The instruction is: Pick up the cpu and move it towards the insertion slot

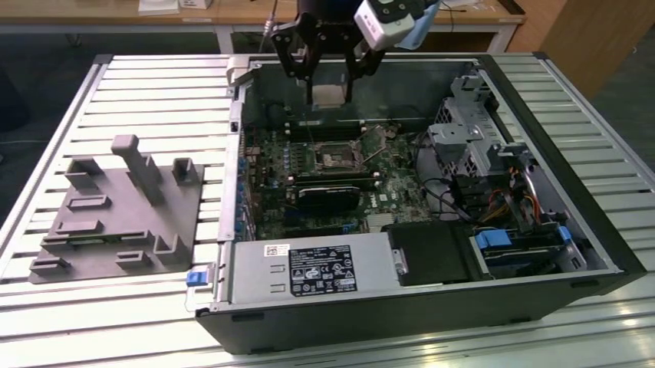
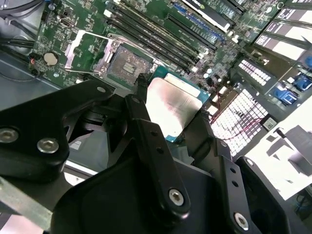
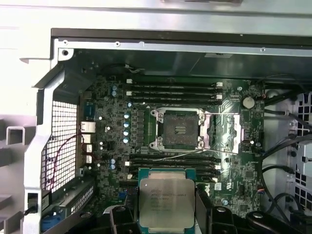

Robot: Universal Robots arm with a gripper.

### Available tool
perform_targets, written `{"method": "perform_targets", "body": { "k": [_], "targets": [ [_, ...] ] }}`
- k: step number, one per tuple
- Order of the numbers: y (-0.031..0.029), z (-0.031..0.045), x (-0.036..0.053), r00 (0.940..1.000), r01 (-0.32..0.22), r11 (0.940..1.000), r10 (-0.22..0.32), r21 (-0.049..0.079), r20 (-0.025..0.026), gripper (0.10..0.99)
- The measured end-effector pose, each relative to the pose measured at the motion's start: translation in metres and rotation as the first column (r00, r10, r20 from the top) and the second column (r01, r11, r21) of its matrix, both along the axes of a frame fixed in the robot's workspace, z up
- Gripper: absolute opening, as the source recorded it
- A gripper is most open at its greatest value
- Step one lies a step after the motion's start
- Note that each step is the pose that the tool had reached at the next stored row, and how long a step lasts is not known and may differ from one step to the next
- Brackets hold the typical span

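The cpu (image 1: 330, 98), a flat square chip with a silvery top, hangs over the far edge of the open computer case. My gripper (image 1: 330, 86) is shut on it, one black finger on each side. In the first wrist view the cpu (image 3: 165, 200) sits between the fingers (image 3: 119, 217), and the insertion slot (image 3: 178, 127) lies a short way beyond it on the green board, its silver bracket swung open. In the second wrist view the cpu (image 2: 171, 106) is close to the insertion slot (image 2: 127, 66). In the exterior view the insertion slot (image 1: 335, 159) is nearer the camera than the gripper and lower.
The open case (image 1: 532, 253) lies on a slatted metal table (image 1: 153, 92). A long black card (image 1: 327, 196) and memory slots (image 3: 173, 90) flank the slot. A drive cage (image 1: 465, 134), cables (image 1: 501, 203) and a power supply (image 1: 302, 270) fill the case. Grey fixture blocks (image 1: 118, 207) stand at the exterior view's left.
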State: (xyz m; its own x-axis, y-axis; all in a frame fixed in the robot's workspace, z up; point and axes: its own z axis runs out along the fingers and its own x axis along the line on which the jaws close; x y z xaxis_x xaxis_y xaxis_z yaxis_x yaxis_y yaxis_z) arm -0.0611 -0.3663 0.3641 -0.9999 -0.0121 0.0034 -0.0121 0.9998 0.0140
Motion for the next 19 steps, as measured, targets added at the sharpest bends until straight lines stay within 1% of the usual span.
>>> {"method": "perform_targets", "body": {
  "k": [19],
  "targets": [
    [0.0144,0.0,0.0089,1.0,0.0,1.0,0.0,0.0,0.0,0.545]
  ]
}}
